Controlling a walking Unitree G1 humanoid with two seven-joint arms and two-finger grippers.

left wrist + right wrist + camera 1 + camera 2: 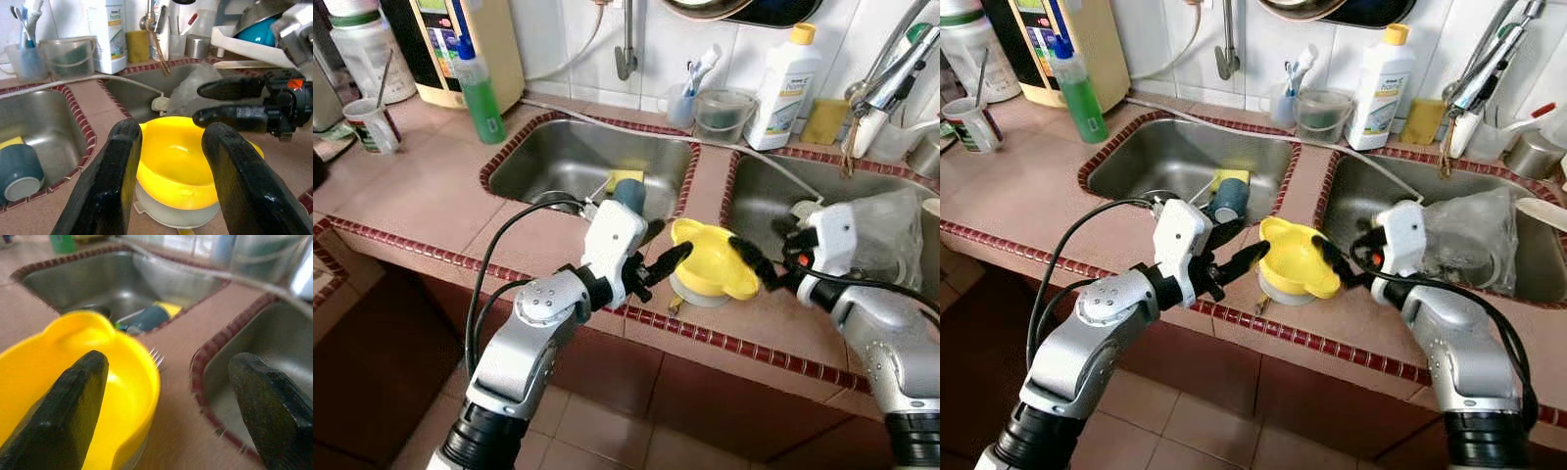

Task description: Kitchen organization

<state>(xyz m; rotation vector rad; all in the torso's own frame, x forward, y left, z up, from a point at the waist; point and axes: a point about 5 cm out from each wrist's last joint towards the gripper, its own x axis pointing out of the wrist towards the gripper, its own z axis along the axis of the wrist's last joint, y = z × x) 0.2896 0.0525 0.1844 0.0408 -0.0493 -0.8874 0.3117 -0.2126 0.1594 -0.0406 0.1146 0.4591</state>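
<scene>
Left claw (658, 264) fingers apart, tips at the yellow bowl (713, 258) rim. Right claw (756, 257) also spread, one finger over the opposite rim. Bowl sits on a white lid on the desk (431, 186) strip btwn two sinks. Both arms bent inward. Blue cup (1228, 199) lies in left sink (558, 157).
</scene>
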